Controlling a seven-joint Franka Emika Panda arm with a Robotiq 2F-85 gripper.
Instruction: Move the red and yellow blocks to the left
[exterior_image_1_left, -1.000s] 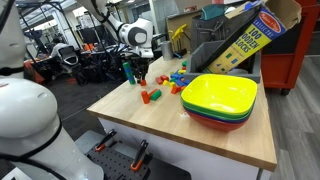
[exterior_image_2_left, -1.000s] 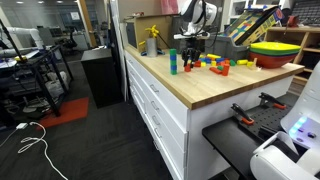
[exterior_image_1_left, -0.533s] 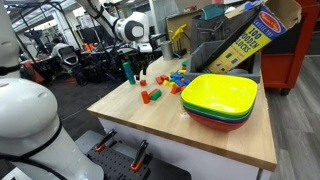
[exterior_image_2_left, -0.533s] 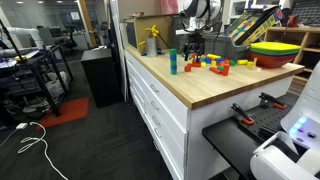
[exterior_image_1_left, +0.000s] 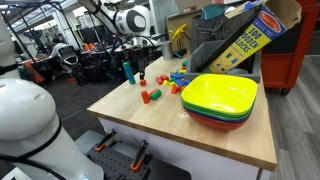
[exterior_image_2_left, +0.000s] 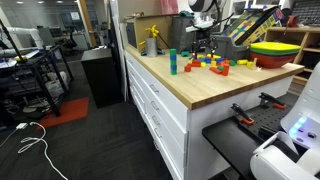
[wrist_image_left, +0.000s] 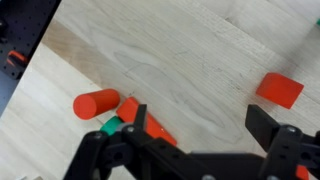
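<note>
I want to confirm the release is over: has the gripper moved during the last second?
Yes. The gripper has gone up, away from the tabletop; it now hangs open, above the loose red and green blocks.

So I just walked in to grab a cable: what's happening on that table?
The robot arm's gripper hangs open and empty above the wooden table, over scattered small toy blocks. In the wrist view a small red wooden block and a red wooden cylinder lie on the wood, neither gripped. Stacked plastic bowls, yellow on top, sit off to one side.
</note>
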